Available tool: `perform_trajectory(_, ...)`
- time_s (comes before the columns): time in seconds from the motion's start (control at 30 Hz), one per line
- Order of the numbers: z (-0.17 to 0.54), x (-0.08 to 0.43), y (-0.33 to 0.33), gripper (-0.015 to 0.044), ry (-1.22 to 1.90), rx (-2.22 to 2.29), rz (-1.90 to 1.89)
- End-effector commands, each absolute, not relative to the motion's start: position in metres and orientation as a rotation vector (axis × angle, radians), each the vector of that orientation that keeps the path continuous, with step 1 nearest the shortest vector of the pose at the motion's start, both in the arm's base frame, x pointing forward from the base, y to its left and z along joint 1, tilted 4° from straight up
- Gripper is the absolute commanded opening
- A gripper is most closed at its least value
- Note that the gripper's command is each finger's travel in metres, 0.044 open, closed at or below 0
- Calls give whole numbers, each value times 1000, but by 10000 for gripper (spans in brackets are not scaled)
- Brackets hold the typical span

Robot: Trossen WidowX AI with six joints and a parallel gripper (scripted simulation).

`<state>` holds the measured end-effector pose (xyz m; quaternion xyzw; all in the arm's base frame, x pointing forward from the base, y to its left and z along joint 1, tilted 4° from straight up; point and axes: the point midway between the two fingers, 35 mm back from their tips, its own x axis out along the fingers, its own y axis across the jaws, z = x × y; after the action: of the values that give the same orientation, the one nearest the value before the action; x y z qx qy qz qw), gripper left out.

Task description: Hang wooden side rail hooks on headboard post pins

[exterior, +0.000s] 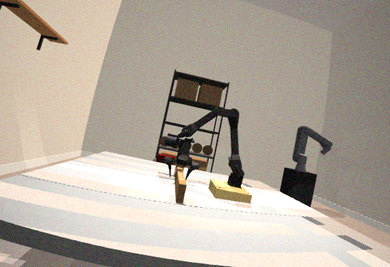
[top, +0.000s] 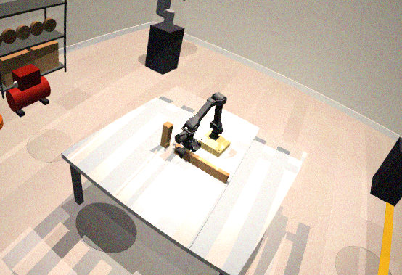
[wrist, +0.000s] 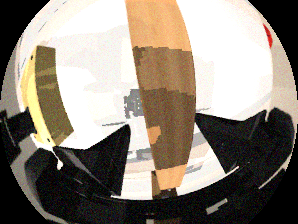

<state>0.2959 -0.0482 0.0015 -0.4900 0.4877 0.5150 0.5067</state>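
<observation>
The top view shows a black six-joint arm [top: 218,115] [exterior: 234,132] rising from a yellow block-shaped base [top: 218,149] [exterior: 230,195] [wrist: 31,92] on the pale table [top: 160,191] [exterior: 105,199]. This base stands beside the long wooden side rail [top: 208,166] [exterior: 180,185] [wrist: 167,100], near it along one side, while the short upright wooden headboard post [top: 167,135] stands just past the rail's near end. Well beyond the table are a dark metal shelf rack [top: 65,27] [exterior: 173,83], a red tank-shaped machine [top: 29,89] and a grey arm [top: 165,0] [exterior: 300,144] on a black pedestal [top: 164,49] [exterior: 298,187].

The rail is straight, orange-brown and narrow, set on its thin edge on the tabletop, its far end well apart from the post. Whether its hooks touch the pins cannot be made out.

The black gripper [top: 188,149] [exterior: 179,177] [wrist: 162,121] points down over the rail's post-side end, jaws spread wide with one finger on each side of the wood, pinching nothing. The exterior view shows gaps between rail and fingers. Table surface borders the rail opposite the yellow base, reaching well out to the table's edge; the base side is tighter.
</observation>
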Motion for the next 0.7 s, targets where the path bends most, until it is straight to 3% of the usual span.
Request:
perform_trajectory(0.0,0,294,-47,309,1177,-1173,1244)
perform_trajectory(0.27,0,294,-47,99,1177,-1173,1244)
perform_trajectory(0.43,0,294,-47,65,1177,-1173,1244)
perform_trajectory(0.53,0,294,-47,0,1177,-1173,1244)
perform_trajectory(0.67,0,294,-47,0,1177,-1173,1244)
